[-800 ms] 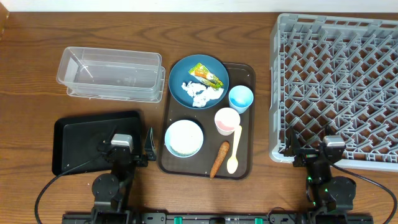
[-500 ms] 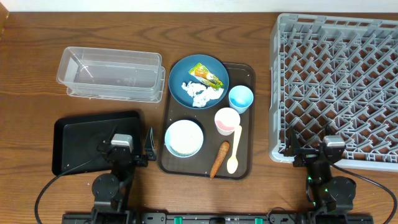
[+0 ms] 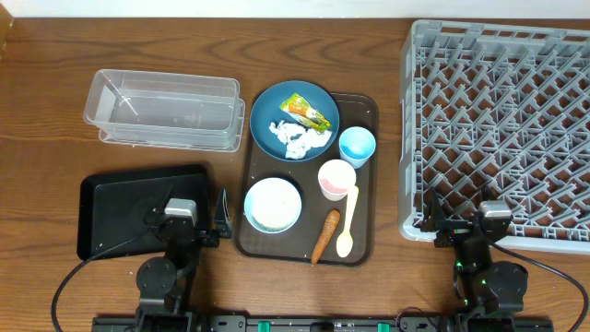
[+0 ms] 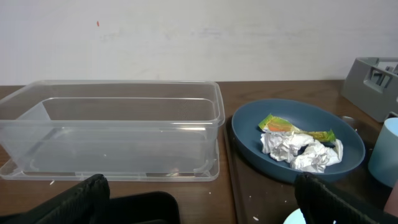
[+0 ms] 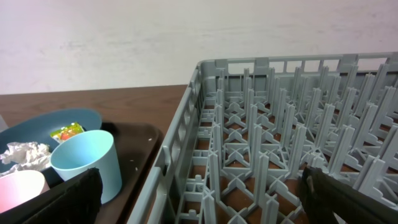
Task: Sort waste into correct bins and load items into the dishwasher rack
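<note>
Your left gripper and right gripper both stand wide apart, holding nothing. The crumpled tissue on the blue plate looks light and soft — pinch its bunched middle.

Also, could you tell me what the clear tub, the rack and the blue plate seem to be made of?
Tub: likely thin plastic, glossy, see-through walls.
Rack: probably moulded plastic, matte grey lattice of pegs.
Plate: smooth dark blue with a soft sheen; plastic or glazed ceramic, cannot tell.
</note>
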`<state>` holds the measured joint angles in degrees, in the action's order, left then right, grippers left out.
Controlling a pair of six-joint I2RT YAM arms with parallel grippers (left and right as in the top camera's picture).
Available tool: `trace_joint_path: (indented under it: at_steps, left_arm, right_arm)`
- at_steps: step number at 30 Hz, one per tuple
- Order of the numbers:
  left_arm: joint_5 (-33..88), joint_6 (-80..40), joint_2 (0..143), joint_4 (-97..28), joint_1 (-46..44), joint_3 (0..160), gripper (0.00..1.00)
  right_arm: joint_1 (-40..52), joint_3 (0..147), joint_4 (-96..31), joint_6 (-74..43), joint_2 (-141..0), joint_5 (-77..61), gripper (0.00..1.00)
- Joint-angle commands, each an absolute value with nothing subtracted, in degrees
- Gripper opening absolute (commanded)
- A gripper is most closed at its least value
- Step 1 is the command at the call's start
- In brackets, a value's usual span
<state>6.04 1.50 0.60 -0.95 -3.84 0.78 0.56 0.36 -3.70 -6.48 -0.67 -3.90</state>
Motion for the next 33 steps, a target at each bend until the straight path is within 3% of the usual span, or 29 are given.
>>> trace_joint_path:
  at_steps: [1,33]
  left_arm:
    - [8.2,1.3,0.2,-3.0,-3.6,0.2,0.97]
    - [7.7,-2.5,3.0,-3.3,-3.6,2.4,0.97]
  right_arm:
    - [0.8,0.3,-3.9,-5.9,-0.3,-4.3,0.99]
    - [0.8,2.4,-5.5,-9.7,-0.7,-1.0,0.99]
